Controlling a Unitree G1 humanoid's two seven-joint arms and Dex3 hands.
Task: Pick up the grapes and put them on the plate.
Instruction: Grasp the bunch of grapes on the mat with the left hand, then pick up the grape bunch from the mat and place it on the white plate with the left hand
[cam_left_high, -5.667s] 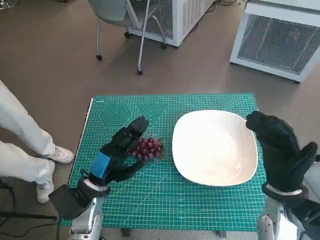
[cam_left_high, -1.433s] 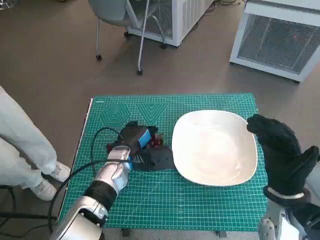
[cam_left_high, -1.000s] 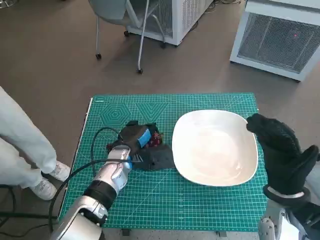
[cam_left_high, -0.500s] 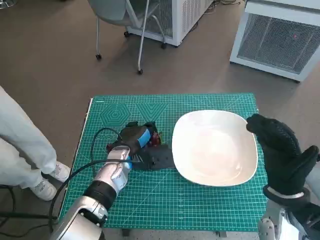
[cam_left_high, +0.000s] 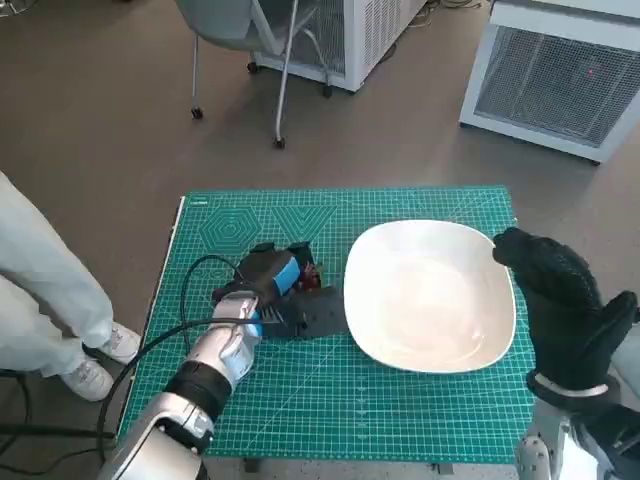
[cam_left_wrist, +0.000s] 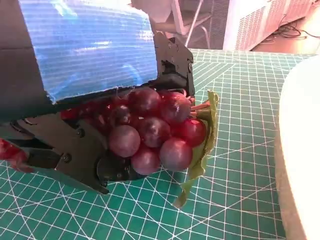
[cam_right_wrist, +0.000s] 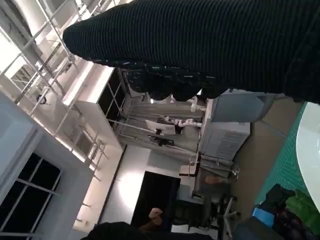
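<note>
A bunch of dark red grapes (cam_left_wrist: 152, 132) with a green leaf (cam_left_wrist: 202, 150) lies on the green cutting mat (cam_left_high: 330, 400), just left of the white plate (cam_left_high: 430, 295). My left hand (cam_left_high: 272, 285) lies over the bunch and grips it, its black fingers (cam_left_wrist: 70, 155) curled round the fruit. In the head view only a few grapes (cam_left_high: 312, 272) peek out past the blue tape. The bunch still touches the mat. My right hand (cam_left_high: 560, 310) stands upright at the plate's right edge and holds nothing. Its glove (cam_right_wrist: 200, 45) covers the top of the right wrist view.
A person's pale trouser leg (cam_left_high: 50, 290) and shoe (cam_left_high: 90, 375) are close to the table's left side. A chair on castors (cam_left_high: 250, 60) and white cabinets (cam_left_high: 560, 70) stand on the floor beyond the table.
Since 5.7 s ago my left hand has come down over the grapes and closed on them. Over the last second nothing has visibly moved.
</note>
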